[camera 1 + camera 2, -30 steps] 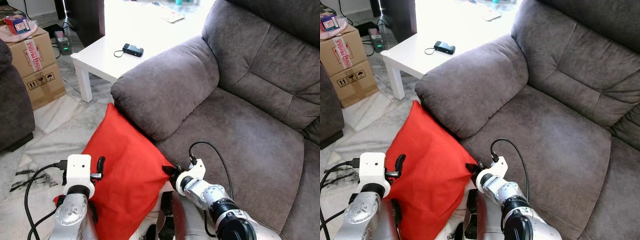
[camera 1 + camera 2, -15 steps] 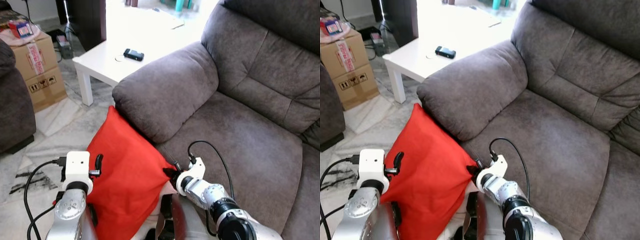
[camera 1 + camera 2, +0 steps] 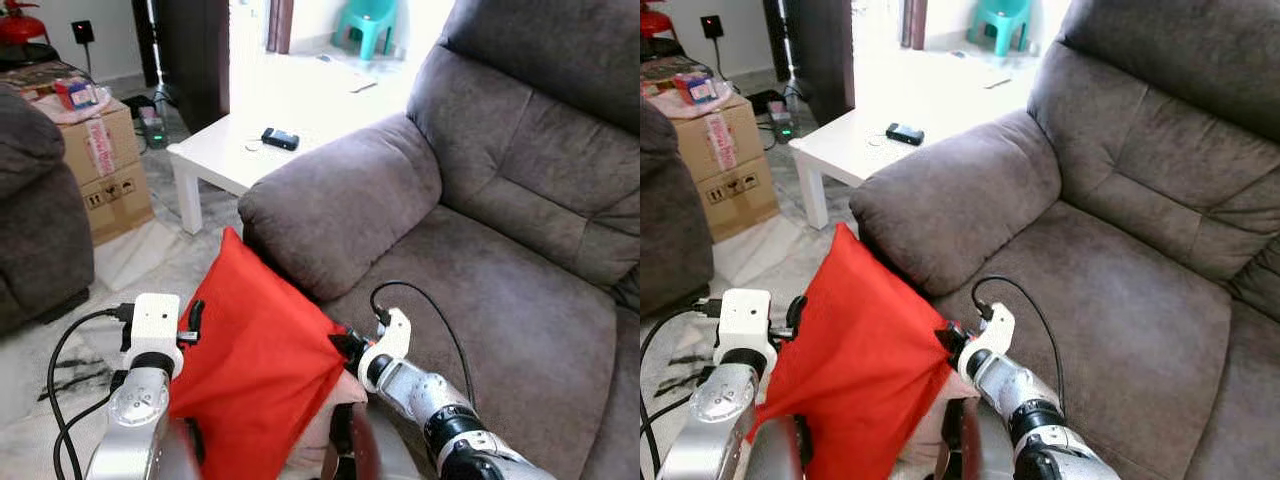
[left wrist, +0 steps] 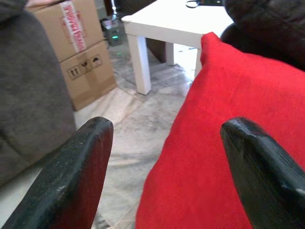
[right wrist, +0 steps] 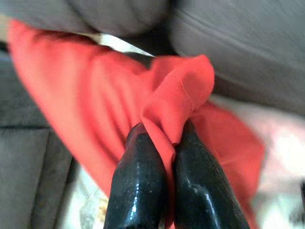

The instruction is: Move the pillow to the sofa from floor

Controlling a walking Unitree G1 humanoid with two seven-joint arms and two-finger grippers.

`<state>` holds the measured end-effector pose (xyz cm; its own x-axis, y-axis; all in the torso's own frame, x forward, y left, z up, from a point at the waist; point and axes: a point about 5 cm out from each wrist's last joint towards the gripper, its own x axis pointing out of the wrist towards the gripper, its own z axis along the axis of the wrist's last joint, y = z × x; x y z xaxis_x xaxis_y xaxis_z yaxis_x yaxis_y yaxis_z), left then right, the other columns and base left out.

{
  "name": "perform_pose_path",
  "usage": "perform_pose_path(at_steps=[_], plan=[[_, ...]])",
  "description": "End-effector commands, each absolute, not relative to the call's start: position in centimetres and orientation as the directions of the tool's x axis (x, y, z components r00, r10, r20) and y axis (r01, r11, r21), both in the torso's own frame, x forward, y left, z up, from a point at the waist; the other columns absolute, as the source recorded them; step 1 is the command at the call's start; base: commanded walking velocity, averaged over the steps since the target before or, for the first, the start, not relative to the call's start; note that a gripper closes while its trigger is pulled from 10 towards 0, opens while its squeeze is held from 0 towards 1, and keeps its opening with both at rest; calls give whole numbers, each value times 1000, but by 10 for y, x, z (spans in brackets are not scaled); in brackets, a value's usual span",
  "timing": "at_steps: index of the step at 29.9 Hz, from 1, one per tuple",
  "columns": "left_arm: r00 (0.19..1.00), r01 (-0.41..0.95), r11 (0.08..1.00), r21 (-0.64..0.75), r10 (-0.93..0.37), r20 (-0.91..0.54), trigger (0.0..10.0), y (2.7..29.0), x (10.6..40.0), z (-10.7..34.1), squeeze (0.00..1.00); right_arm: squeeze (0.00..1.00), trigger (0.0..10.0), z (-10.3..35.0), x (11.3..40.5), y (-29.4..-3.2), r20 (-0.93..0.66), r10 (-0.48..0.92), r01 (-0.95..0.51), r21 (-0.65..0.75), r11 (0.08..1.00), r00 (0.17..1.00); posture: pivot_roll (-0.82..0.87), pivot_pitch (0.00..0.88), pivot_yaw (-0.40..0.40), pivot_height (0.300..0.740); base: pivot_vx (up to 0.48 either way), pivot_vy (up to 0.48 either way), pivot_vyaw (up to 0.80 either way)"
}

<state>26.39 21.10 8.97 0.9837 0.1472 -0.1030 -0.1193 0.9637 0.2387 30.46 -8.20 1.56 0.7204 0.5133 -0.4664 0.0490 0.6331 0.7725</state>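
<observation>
The red pillow point(image 3: 255, 355) stands on edge on the floor, leaning against the front of the grey sofa point(image 3: 500, 290) below its armrest point(image 3: 340, 205). My right gripper point(image 3: 342, 345) is shut on the pillow's corner nearest the sofa; in the right wrist view both black fingers point(image 5: 138, 181) pinch a fold of red cloth point(image 5: 181, 90). My left gripper point(image 3: 190, 320) is open at the pillow's opposite edge. In the left wrist view its fingers point(image 4: 71, 176) stand wide apart with the pillow point(image 4: 238, 81) ahead of them.
A white low table point(image 3: 230, 160) carrying a small black device point(image 3: 280, 138) stands beyond the armrest. A taped cardboard box point(image 3: 105, 165) and a second grey sofa point(image 3: 35, 230) are to the left. Marble floor point(image 3: 130, 255) lies between them.
The camera has moved, so the whole scene sits lower in view with more of the room showing. The right gripper keeps its pinch on the pillow corner, and the left stays beside it.
</observation>
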Motion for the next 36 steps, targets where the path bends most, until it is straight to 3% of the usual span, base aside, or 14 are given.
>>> perform_pose_path(at_steps=[1,4,21,36], plan=[[989,-91,962,256,116,-86,10000,206,266,91,0,0,10000,24,311,-92,-423,481,-30,726,687,768,195,0,-185,560,0,0,0],[992,-85,960,267,106,-65,10000,209,263,92,0,0,10000,26,313,-98,-413,420,-88,621,779,808,195,0,-172,560,0,0,0],[999,-39,974,224,32,33,10000,198,274,107,0,0,10000,55,309,-102,-116,382,-266,536,801,917,175,0,-139,560,0,0,0],[999,-23,976,216,14,44,10000,196,279,107,0,0,10000,63,313,-99,-60,368,-282,533,798,928,176,0,-131,560,0,0,0]])
